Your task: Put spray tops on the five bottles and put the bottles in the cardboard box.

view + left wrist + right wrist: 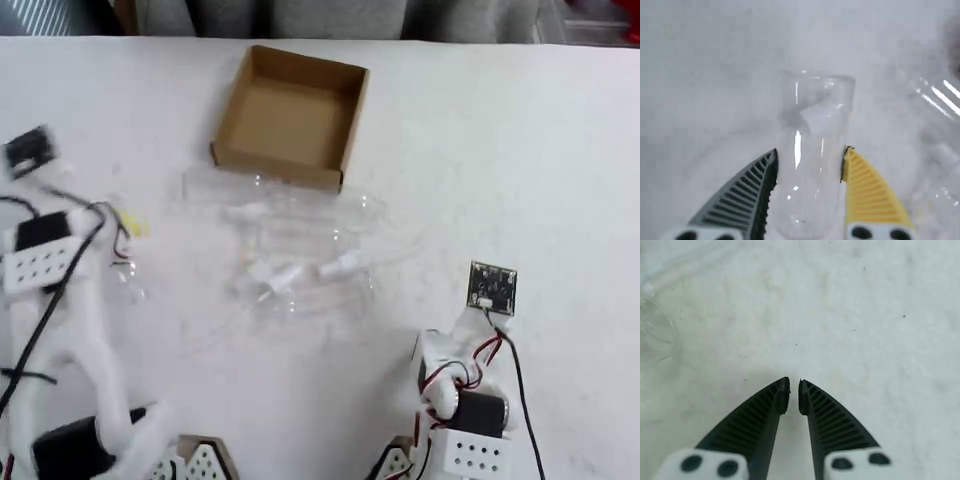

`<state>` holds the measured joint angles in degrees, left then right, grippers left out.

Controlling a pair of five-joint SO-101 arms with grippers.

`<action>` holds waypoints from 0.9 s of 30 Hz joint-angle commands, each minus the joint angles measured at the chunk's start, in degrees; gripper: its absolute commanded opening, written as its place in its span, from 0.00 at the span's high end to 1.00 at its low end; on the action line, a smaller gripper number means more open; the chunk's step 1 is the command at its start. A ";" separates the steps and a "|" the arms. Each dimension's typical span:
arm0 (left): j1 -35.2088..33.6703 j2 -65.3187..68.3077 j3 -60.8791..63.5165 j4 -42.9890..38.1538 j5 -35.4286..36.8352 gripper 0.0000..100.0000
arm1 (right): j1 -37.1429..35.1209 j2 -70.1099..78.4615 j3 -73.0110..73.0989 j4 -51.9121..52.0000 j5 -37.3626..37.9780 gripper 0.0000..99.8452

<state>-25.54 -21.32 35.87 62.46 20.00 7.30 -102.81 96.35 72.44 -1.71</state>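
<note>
My left gripper (810, 165), with one grey finger and one yellow finger, is shut on a clear plastic bottle (812, 125) that has no spray top and stands out from the jaws over the white table. In the high view this arm (40, 255) is at the table's left side. Several more clear bottles (300, 235) lie in a cluster in the middle, with white spray tops (282, 278) (340, 266) among them. The open cardboard box (290, 115) sits behind them. My right gripper (792, 397) is shut on nothing, low over bare table, with a clear bottle (655, 332) off to one side.
The right arm's base and wrist board (492, 285) stand at the front right. Cables trail from the left arm (60, 300). The left arm's wrist board is at the far left. The table's right half is bare white surface.
</note>
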 commanded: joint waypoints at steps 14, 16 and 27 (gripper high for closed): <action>-12.18 -5.67 13.36 -14.42 6.24 0.64 | 0.66 -0.66 0.53 0.40 0.00 0.98; -13.76 -5.67 11.34 -12.57 2.37 0.64 | 0.66 -0.66 0.53 0.40 0.00 0.98; -14.73 -5.67 -0.18 3.34 -43.87 0.77 | 0.66 -0.66 0.53 0.40 0.00 0.98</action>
<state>-39.60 -24.57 40.79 61.49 -7.16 7.30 -102.81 96.35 72.44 -1.71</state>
